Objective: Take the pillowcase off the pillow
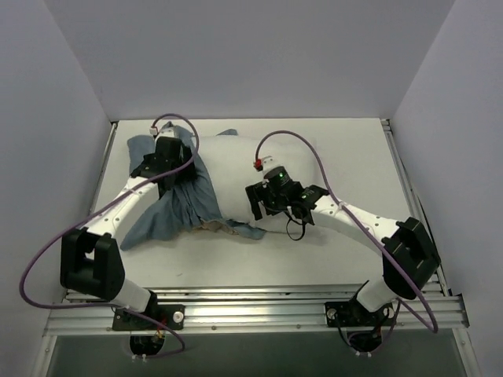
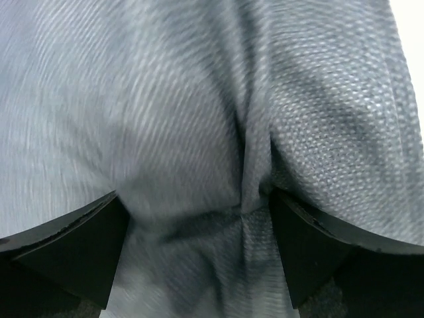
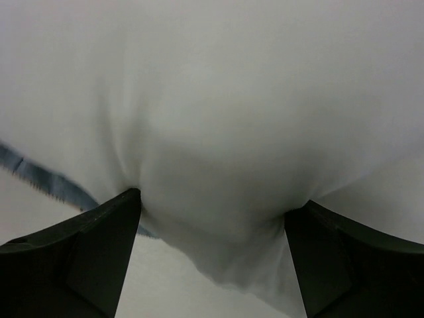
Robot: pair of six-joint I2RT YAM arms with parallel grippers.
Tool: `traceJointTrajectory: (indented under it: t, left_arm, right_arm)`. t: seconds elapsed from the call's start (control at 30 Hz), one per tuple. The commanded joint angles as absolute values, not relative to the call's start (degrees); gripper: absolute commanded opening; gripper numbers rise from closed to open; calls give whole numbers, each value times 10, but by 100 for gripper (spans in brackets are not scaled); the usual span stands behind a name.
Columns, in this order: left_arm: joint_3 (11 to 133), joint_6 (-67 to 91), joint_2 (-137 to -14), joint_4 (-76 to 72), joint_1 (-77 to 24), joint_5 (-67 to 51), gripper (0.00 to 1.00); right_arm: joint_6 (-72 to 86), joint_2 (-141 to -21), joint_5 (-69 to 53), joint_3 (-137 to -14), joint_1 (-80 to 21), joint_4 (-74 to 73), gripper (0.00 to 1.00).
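1. The pillow lies across the middle of the table. The pillowcase, grey side out, covers only its left end and spills toward the near edge.
2. The left gripper has a thick bunch of this cloth between its open jaws, I think in order to pull it off to the left.
3. The right gripper has its open jaws around a bulge of the bare white pillow, probably so that the pillow does not follow the cloth.
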State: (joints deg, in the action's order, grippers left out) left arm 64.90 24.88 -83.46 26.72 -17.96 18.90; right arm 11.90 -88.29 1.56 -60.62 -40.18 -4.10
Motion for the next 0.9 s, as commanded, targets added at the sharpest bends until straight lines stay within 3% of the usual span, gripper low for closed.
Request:
traceJointTrajectory:
  t: [0.0, 0.23, 0.43, 0.57, 0.87]
  left_arm:
    - [703, 208, -900, 188, -177, 130, 94]
    - [751, 156, -880, 133, -177, 84, 97]
    - [790, 148, -789, 215, -161, 100, 97]
    - [746, 158, -700, 261, -149, 146, 94]
    - [564, 202, -534, 265, -68, 219, 94]
  right_arm:
    - [185, -850, -62, -584, -477, -65, 80]
    - [183, -825, 48, -629, -562, -131, 80]
    - [143, -872, 261, -718, -665, -201, 87]
    - [120, -936, 364, -799, -699, -261, 99]
    - [42, -1087, 499, -906, -726, -286, 100]
